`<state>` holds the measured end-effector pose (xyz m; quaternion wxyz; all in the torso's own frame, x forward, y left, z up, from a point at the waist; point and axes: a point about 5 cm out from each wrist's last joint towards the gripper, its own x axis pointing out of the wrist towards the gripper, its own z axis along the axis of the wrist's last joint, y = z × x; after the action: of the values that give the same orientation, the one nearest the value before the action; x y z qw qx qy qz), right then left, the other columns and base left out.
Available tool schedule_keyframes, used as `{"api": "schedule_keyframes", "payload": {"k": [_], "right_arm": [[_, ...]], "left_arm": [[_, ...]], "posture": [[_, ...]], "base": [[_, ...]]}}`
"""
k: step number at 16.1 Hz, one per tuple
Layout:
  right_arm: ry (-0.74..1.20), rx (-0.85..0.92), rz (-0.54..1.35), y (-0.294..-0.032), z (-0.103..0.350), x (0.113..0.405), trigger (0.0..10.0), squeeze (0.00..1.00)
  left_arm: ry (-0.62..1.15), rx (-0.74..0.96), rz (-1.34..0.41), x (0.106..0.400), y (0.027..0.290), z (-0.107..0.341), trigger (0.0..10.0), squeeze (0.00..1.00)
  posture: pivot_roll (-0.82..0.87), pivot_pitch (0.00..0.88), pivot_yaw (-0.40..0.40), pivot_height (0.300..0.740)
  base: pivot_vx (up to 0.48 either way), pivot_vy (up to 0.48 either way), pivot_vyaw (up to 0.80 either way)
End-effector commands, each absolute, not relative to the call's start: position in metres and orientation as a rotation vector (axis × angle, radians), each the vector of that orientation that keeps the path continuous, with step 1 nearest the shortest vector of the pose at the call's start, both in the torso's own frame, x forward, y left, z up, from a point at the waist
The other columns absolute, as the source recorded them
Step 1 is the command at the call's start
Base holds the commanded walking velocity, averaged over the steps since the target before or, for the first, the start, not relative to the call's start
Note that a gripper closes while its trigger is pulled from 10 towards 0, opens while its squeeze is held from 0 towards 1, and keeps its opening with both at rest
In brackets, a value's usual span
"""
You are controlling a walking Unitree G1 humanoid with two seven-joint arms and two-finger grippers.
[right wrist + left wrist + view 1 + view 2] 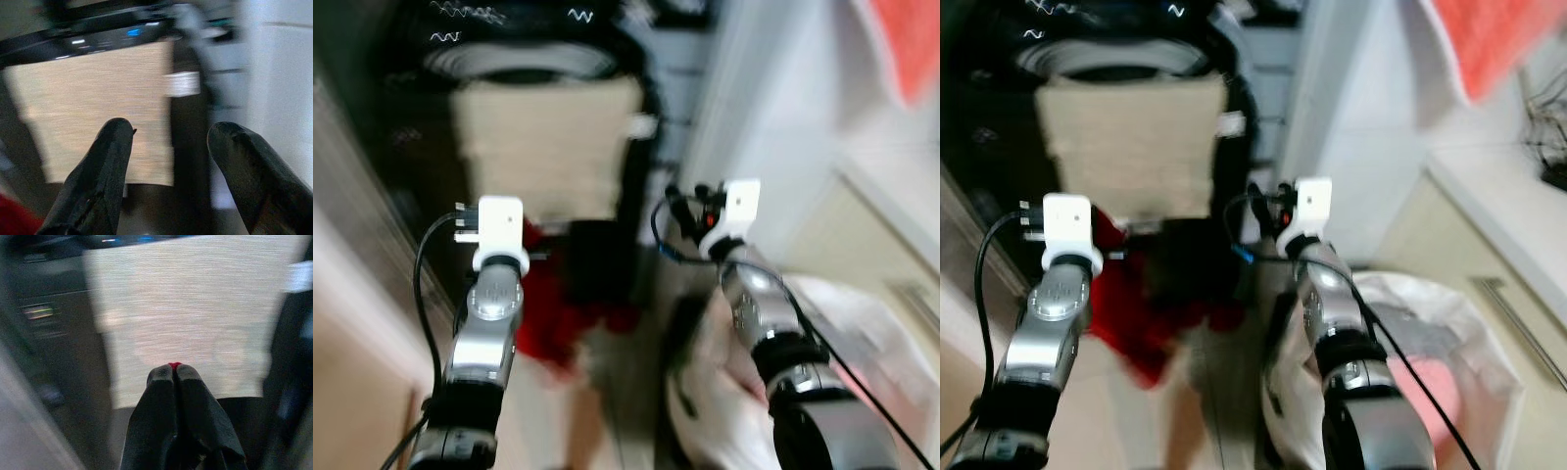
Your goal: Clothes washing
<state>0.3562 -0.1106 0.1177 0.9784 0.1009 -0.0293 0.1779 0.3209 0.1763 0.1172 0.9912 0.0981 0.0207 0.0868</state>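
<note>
Left eye view: a dark top-loading washing machine is being faced, and a beige woven cloth is being seen hanging down its front. A crumpled red garment is being seen hanging from the left claw before the machine, beyond the left silver arm. A white plastic laundry bag with pale and pink clothes inside is being seen beside the right arm. The picture is blurred throughout.

Right eye view: the same scene is being shown; an orange-red cloth is being seen hanging at the upper right, above a pale table.

Left wrist view: the left claw is being held pressed together, with a sliver of red pinched at the tips, so the red garment is judged to be clamped there. The beige cloth is being faced just ahead.

Right wrist view: the right claw is being held wide apart, with nothing between its fingers; the machine's lit control strip is being seen above the beige cloth.

Progress: the task is judged to be at an early stage. The red garment is being gripped but is not yet inside the drum; the clothes in the bag are still to be loaded, and the machine is yet to be started.
</note>
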Motion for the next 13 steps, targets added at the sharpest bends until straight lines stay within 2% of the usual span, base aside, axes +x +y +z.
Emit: {"api": "schedule_keyframes", "payload": {"k": [1, 5, 7, 8, 9, 10, 13], "right_arm": [[-0.048, 0.219, 0.311, -0.129, 0.111, 0.354, 10.0, 0.30], [-0.036, 0.206, 0.323, -0.127, 0.109, 0.352, 10.0, 0.39], [-0.021, 0.204, 0.299, -0.129, 0.106, 0.353, 10.0, 0.35], [-0.009, 0.210, 0.293, -0.132, 0.104, 0.353, 10.0, 0.23], [-0.011, 0.217, 0.294, -0.132, 0.104, 0.352, 10.0, 0.22], [-0.013, 0.219, 0.299, -0.132, 0.104, 0.351, 10.0, 0.22], [-0.010, 0.222, 0.304, -0.131, 0.103, 0.351, 10.0, 0.23]], "left_arm": [[0.009, 0.193, 0.134, 0.323, 0.162, 0.125, 0.0, 0.00], [0.022, 0.204, 0.130, 0.321, 0.161, 0.122, 0.0, 0.00], [0.043, 0.217, 0.133, 0.320, 0.162, 0.119, 0.0, 0.00], [0.054, 0.222, 0.123, 0.319, 0.159, 0.116, 0.0, 0.00], [0.072, 0.236, 0.111, 0.319, 0.158, 0.114, 0.0, 0.00], [0.088, 0.247, 0.119, 0.318, 0.159, 0.112, 10.0, 0.00], [0.081, 0.237, 0.132, 0.320, 0.158, 0.114, 10.0, 0.00]], "posture": [[0.01, 0.000, -0.054, 0.740], [0.01, 0.000, -0.054, 0.740], [0.01, 0.000, -0.055, 0.740], [0.01, 0.000, -0.055, 0.740], [0.01, 0.000, -0.054, 0.740], [0.01, 0.000, -0.053, 0.740], [0.00, 0.000, -0.050, 0.740]], "base": [[0.000, 0.000, 0.71], [0.000, 0.000, 0.68], [0.000, 0.000, 0.68], [0.000, 0.000, 0.00], [0.000, 0.000, 0.00], [0.000, 0.000, 0.00], [0.000, 0.000, 0.00]]}}
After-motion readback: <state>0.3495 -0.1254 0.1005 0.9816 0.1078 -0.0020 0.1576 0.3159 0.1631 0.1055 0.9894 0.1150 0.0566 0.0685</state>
